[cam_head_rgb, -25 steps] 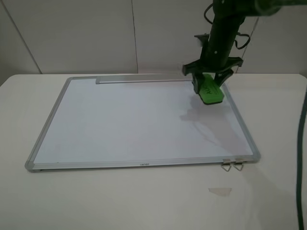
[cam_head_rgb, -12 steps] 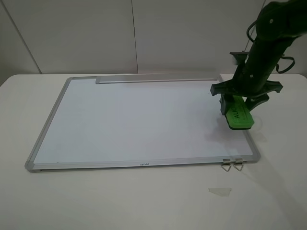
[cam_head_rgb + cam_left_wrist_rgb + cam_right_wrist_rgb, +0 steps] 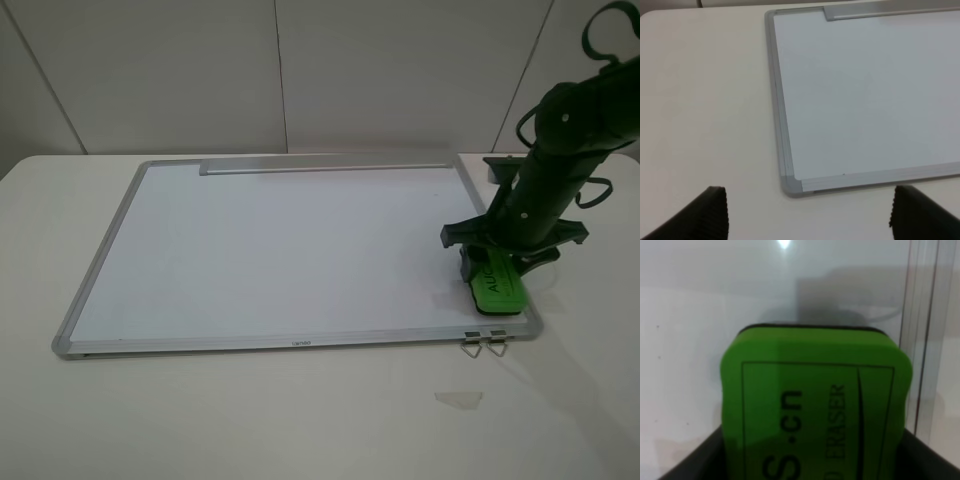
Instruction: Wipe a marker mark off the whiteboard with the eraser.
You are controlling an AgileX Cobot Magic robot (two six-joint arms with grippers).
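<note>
The whiteboard [image 3: 280, 250] lies flat on the table, its surface white all over; no marker mark shows on it in any view. My right gripper [image 3: 500, 262] is shut on the green eraser [image 3: 495, 288], which rests low over the board's front right corner, just inside the frame. In the right wrist view the eraser [image 3: 815, 410] fills the lower half, with the board's frame edge [image 3: 922, 340] beside it. My left gripper [image 3: 810, 220] hangs open over bare table off the board's front left corner [image 3: 790, 182], its fingertips [image 3: 710, 215] far apart.
A grey tray strip [image 3: 320, 167] runs along the board's far edge. Two metal clips [image 3: 485, 345] stick out at the front right corner. A small pale scrap [image 3: 458, 399] lies on the white table in front of them.
My right gripper has carried the eraser from the board's far right area forward along the right side and down to the front right corner. The board has not shifted.
</note>
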